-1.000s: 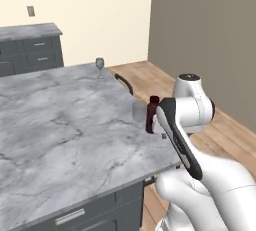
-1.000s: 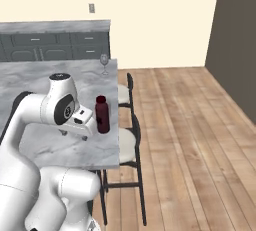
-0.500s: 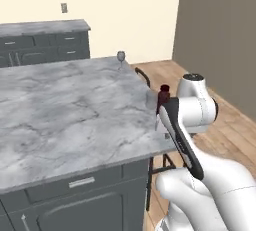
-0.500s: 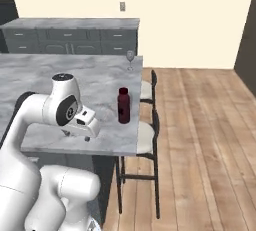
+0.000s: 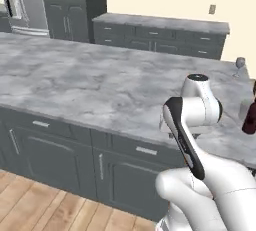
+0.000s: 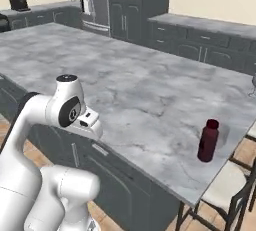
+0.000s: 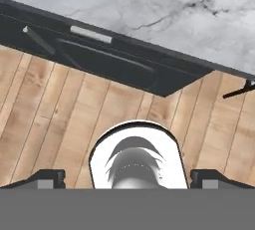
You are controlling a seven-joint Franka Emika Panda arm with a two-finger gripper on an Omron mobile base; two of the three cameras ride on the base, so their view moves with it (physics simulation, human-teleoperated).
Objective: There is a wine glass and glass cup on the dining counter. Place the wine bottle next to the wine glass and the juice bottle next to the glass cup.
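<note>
The dining counter (image 5: 100, 85), a long worktop of grey-white veined marble on a dark grey base with drawers, runs across both base views and takes up most of each. In the hand view its marble top (image 7: 149, 5) lies along the upper edge, with the dark drawer front below it and wooden floor (image 7: 60, 124) beneath that.

The white arm (image 6: 65, 110) is folded close in front of the near edge of the worktop, with the hand turned down toward the floor. The end effector (image 7: 127, 178) shows as two small dark finger tips at the bottom of the hand view, set wide apart with nothing between them but a rounded white part of the robot; it holds nothing.

The juice bottle (image 6: 208, 140), stout and dark maroon with a red cap, stands upright on the worktop near its far right end, close to the edge above a cream-seated stool (image 6: 225, 185). It is well apart from the end effector, off to the arm's right and up on the marble, while the hand is above the worktop's height, by its near edge. In the left base view the bottle (image 5: 250, 115) is cut by the right margin.

The wine glass (image 5: 240, 64), small and stemmed, stands farther back at the worktop's far right corner, beyond the juice bottle and farther still from the end effector.
</note>
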